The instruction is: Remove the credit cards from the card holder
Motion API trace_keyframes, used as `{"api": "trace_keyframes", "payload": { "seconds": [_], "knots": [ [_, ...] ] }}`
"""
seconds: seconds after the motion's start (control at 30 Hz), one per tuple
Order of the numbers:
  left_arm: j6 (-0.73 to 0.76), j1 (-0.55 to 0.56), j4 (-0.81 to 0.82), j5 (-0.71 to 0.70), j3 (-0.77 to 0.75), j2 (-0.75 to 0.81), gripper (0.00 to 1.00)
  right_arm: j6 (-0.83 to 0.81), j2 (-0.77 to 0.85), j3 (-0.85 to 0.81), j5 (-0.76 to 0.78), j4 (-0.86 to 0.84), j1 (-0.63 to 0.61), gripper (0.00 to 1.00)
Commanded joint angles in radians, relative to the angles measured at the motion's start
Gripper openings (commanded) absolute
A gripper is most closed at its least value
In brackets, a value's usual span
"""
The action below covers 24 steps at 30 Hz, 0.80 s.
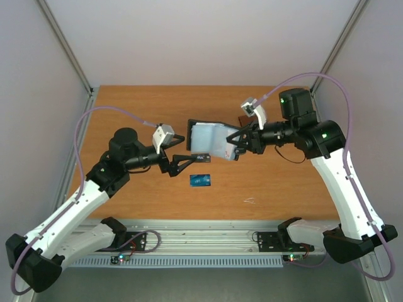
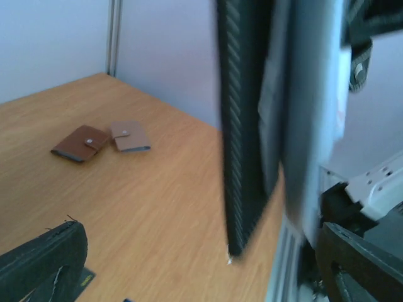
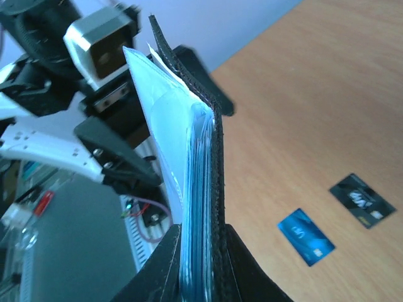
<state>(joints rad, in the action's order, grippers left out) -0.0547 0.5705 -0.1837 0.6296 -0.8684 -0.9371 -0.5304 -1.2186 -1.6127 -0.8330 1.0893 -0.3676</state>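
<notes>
Top cam: right gripper [image 1: 234, 145] is clamped on the right end of the opened card holder [image 1: 211, 139], holding it off the table [image 1: 126, 107]; left gripper [image 1: 195, 147] stands wide open at the holder's left end, gripping nothing; blue card [image 1: 200, 180] lies flat nearer the bases, black card [image 1: 201, 157] just by the holder. Left wrist cam: holder hangs edge-on & blurred, ahead between the spread fingers [image 2: 44, 261]; brown wallet [image 2: 80, 143] & tan wallet [image 2: 130, 136] lie side by side far back. Right wrist cam: fingers [image 3: 157, 270] pinch the holder's lower end; both cards lie flat to its right.
</notes>
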Motion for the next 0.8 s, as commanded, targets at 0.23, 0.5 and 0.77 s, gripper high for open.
{"api": "trace_keyframes", "payload": {
  "seconds": [0.23, 0.5, 0.77],
  "knots": [
    [-0.185, -0.008, 0.328, 0.23, 0.097, 0.076, 0.89, 0.043, 0.005, 0.012, 0.044, -0.033, -0.223, 0.03],
    [-0.161, -0.007, 0.37, 0.247, 0.101, 0.092, 0.0, 0.054, 0.011, 0.04, 0.166, -0.122, -0.272, 0.14],
    [-0.132, 0.001, 0.44, 0.24, 0.081, 0.088, 0.0, 0.149, 0.066, 0.218, 0.36, -0.439, -0.297, 0.29]
  ]
}}
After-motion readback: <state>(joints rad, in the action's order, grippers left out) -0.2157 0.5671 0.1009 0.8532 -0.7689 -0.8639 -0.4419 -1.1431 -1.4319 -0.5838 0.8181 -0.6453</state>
